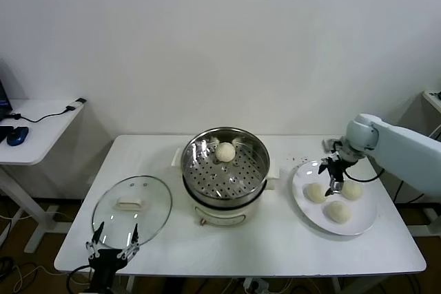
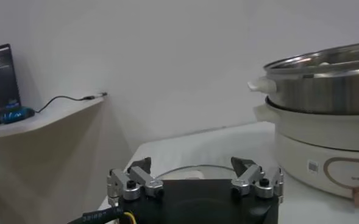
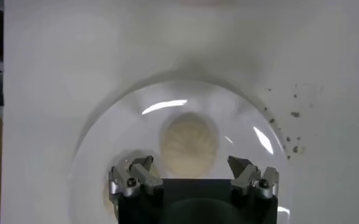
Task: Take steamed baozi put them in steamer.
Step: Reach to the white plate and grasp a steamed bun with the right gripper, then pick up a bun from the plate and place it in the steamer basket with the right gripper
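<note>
Head view shows, nearest to the robot, the left gripper point(image 1: 112, 247) at the front left edge of the white table point(image 1: 275, 246), with its fingers apart and nothing between them. Just behind it the round glass lid point(image 1: 131, 205) with a cream handle lies flat on the table. In the left wrist view the same gripper point(image 2: 194, 179) is open, low beside the lid, and the steamer point(image 2: 325, 122) stands further along the table.

In the middle of the table is the steamer point(image 1: 225, 167), a shiny steel pot on a cream base. One steamed baozi point(image 1: 225, 151) sits on the perforated tray, near the back wall of the pot.

At the right side is the flat white plate point(image 1: 303, 197) with three more buns point(image 1: 337, 211). The right gripper point(image 1: 334, 175) hangs above the plate, over the gap between the two rear buns, and it does not touch them. In the right wrist view its fingers point(image 3: 136, 176) are apart, and one bun point(image 3: 189, 145) lies below between them. Some dark crumbs point(image 3: 295, 114) are on the table just beside the plate.

Further to the left, apart from the table, a small desk point(image 1: 34, 122) carries a blue mouse point(image 1: 17, 135) and a cable.
</note>
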Tool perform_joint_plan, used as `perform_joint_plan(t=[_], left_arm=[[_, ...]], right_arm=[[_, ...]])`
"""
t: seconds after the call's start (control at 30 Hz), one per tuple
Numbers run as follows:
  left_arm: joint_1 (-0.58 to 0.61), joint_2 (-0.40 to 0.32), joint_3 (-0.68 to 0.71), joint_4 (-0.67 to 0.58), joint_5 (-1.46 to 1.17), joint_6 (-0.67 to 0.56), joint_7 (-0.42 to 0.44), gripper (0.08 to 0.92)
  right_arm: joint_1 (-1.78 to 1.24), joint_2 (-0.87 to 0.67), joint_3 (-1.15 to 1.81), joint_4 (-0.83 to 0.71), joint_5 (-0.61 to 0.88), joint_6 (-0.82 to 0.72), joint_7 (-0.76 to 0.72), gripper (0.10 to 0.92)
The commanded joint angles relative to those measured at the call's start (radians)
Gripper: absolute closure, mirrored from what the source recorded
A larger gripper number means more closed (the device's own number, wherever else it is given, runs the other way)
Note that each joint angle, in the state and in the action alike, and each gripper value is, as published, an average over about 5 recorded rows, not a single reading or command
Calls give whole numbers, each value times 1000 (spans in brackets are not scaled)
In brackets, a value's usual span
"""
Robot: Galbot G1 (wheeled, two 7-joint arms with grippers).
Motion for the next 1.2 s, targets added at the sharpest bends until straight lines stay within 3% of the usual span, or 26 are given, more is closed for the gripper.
perform_joint_plan(t=[0.03,0.73,0.97,1.2], left_arm=[[-5,-2,2,8,5,3,1,177],[-7,-5,10,18,25,-2,3,177],[-7,-5,10,18,25,-2,3,177],[-5,-5,9,22,24,-2,1,177]], right_arm=[[-189,30,181,-93,-77,-18,23,203],[-198,119,225,-184,-135,10,12,205],[-188,116,217,-184,-128,12,9,329],[-179,111,209,-181,-103,10,7,399]])
